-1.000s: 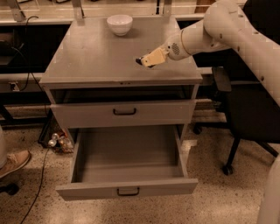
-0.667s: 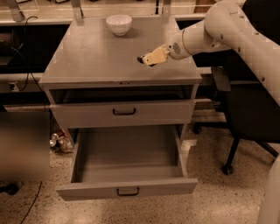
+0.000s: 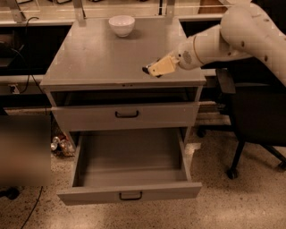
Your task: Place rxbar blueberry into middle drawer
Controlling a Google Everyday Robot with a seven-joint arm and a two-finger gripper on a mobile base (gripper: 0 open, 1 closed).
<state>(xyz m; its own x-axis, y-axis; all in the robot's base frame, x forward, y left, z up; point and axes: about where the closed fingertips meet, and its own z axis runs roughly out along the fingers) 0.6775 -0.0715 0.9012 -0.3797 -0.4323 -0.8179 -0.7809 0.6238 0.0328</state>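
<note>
The dark rxbar blueberry (image 3: 145,69) is pinched by the gripper (image 3: 152,70) over the cabinet top (image 3: 103,58); the middle drawer (image 3: 129,195) stands open.

Flat grey metal cabinet top (image 3: 98,58), small round white bowl (image 3: 121,24) near its back edge, cream two-finger gripper (image 3: 152,69) low over its front right area, small dark snack bar (image 3: 146,69) at the tip.

The gripper (image 3: 152,69) hangs low over the right front part of a grey cabinet top (image 3: 98,58). Below it and to its right, a black office chair (image 3: 254,120) stands on castors on a pale speckled floor (image 3: 232,205). Far down to the gripper's left, a few cans (image 3: 60,145) lie on that floor beside the cabinet. Behind it, metal posts (image 3: 79,10) rise along a pale bench (image 3: 44,20), with dark space beneath. The light is dim and warm.
</note>
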